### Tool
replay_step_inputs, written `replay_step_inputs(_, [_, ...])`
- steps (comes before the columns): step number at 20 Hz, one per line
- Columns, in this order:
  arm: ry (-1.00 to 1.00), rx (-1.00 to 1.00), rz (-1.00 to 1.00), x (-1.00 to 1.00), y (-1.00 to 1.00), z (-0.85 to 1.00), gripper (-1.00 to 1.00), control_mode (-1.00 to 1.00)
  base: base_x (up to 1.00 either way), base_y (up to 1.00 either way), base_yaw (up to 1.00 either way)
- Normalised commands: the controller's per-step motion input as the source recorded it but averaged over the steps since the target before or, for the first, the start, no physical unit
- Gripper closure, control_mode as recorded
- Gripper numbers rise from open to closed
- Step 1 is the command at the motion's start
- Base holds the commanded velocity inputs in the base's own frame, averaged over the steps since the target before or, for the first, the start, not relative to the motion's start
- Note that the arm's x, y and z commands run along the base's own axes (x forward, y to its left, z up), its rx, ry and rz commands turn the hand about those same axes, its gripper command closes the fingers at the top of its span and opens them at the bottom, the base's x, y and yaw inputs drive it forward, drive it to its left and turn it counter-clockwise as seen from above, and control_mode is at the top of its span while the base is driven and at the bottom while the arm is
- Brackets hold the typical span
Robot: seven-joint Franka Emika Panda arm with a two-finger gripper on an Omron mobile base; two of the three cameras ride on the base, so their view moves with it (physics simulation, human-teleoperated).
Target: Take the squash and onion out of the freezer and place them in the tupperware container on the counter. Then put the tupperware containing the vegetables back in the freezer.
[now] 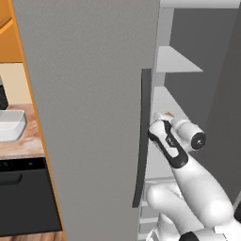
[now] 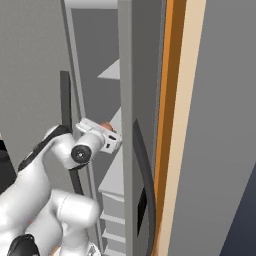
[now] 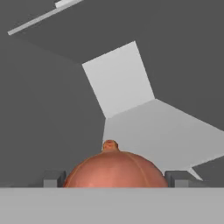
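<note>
The freezer (image 1: 94, 94) stands open, and my arm reaches in to a pale shelf (image 1: 165, 100). In the hand view a round orange-brown onion (image 3: 114, 168) with a small nub on top sits between my two fingertips (image 3: 54, 178), which press against its sides. My gripper (image 3: 116, 179) is shut on it at a wide spread. A sliver of orange shows at the hand (image 1: 168, 114) in the left base view and at the hand (image 2: 106, 125) in the right base view. The white tupperware container (image 1: 10, 124) rests on the marbled counter (image 1: 29, 143) at the far left. The squash is out of view.
The fridge's closed door with its dark bar handle (image 1: 142, 136) stands between my arm and the counter. A black dishwasher (image 1: 23, 197) sits under the counter. More shelves (image 2: 114, 186) lie below my hand; an orange cabinet edge (image 2: 165, 125) runs on the right.
</note>
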Motion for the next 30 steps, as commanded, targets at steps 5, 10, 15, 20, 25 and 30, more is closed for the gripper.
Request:
replay_step_inputs(5, [0.31, -0.16, -0.01, -0.73, 0.00, 1.00, 1.00, -1.00, 0.00, 0.00, 0.00])
replay_step_inputs(10, [0.27, -0.13, 0.00, -0.56, 0.00, 1.00, 1.00, -1.00, 0.00, 0.00, 0.00])
replay_step_inputs(15, [0.35, -0.11, 0.00, -0.66, 0.00, 0.86, 1.00, -1.00, 0.00, 0.00, 0.00])
replay_step_inputs(20, [0.33, -0.06, 0.00, -0.79, 0.10, -0.02, 1.00, -1.00, 0.00, 0.00, 0.00])
replay_step_inputs(25, [0.16, -0.03, 0.00, -0.69, 0.20, -0.42, 1.00, -1.00, 0.00, 0.00, 0.00])
replay_step_inputs(30, [0.03, 0.00, 0.00, -0.44, 0.15, -0.53, 1.00, -1.00, 0.00, 0.00, 0.00])
